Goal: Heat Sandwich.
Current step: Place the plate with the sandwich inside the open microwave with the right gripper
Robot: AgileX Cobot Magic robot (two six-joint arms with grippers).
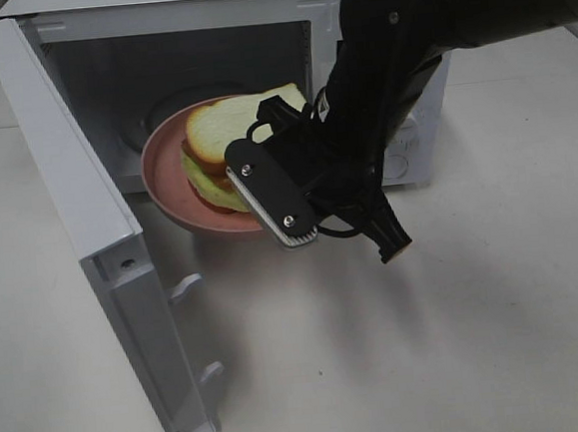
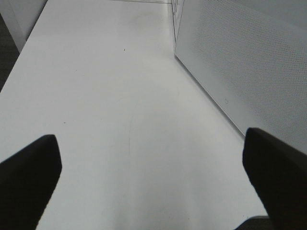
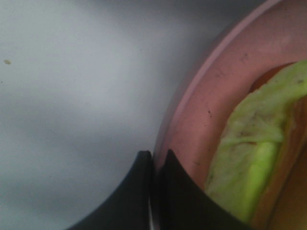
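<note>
Carrying one sandwich (image 1: 230,131) on one pink plate (image 1: 163,171) at the mouth of one open microwave (image 1: 203,8).

Grips the plate's near rim with the right tool (image 3: 154,160), fingers pressed narrow on the edge. Holds the plate tilted, partly inside the cavity and partly above the tabletop (image 1: 478,321). Rests the sandwich on the plate's middle, long axis running from near-left to far-right in the high view, rounded end toward the swung-out door (image 1: 72,193), squarer end toward the cavity's right side, with yellow-green filling peeking out along the lower edge. Spreads the left tool (image 2: 151,136) wide over bare tabletop, holding nothing, beside a dotted white panel (image 2: 249,62). Counts one sandwich, one plate, one door with two latch hooks (image 1: 186,284), and two tools.
</note>
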